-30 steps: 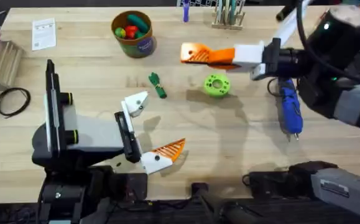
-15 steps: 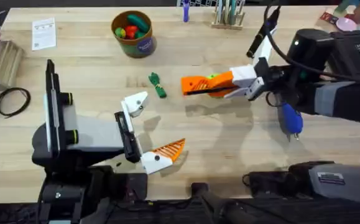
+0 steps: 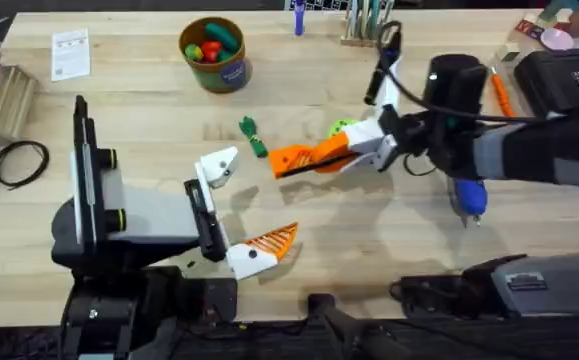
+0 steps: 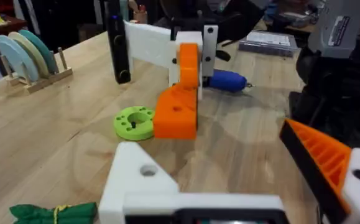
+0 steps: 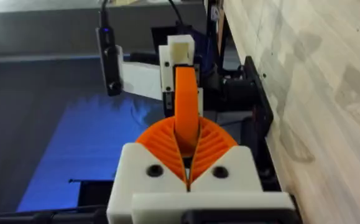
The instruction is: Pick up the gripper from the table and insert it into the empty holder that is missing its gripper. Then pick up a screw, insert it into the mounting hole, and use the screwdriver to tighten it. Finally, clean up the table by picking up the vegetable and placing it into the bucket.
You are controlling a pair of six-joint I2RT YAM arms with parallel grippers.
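Observation:
My right gripper (image 3: 297, 160) hangs over the table's middle, shut on the orange ribbed gripper (image 3: 283, 165), which points toward the left arm. In the right wrist view the gripper (image 5: 186, 102) stands upright between my orange pads (image 5: 161, 146). The left wrist view shows the held gripper (image 4: 176, 115) beyond the white empty holder (image 4: 139, 180). My left gripper (image 3: 244, 205) is open: the bare holder (image 3: 219, 165) on one side, an orange finger (image 3: 271, 242) on the other. The green vegetable (image 3: 253, 136) lies beside the holder. The bucket (image 3: 214, 52) stands far back. The blue screwdriver (image 3: 466, 192) lies under the right arm.
A lime-green disc (image 3: 341, 127) lies partly behind the right gripper. A paper card (image 3: 69, 52), a black cable loop (image 3: 19, 160) and a wooden rack (image 3: 4, 95) sit at the left. A plate rack (image 3: 367, 25) stands at the back edge.
The right arm has carried the orange gripper leftward and nearer, from beside the green disc to the middle of the table, close to the left arm's holder. The left arm has not moved.

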